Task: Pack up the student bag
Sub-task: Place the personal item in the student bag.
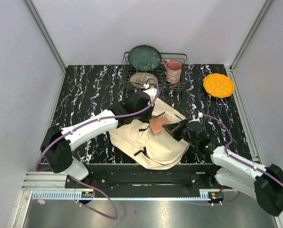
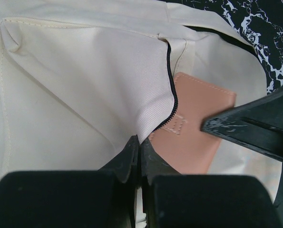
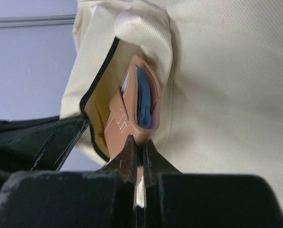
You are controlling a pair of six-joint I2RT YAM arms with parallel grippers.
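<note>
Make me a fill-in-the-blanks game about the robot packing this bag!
The right fingers pinch the wallet at the open ____ of the student bag. The left fingers pinch the bag's cloth beside its black ____. The mug in the wire rack is ____.
Missing words: pocket, zipper, pink.
</note>
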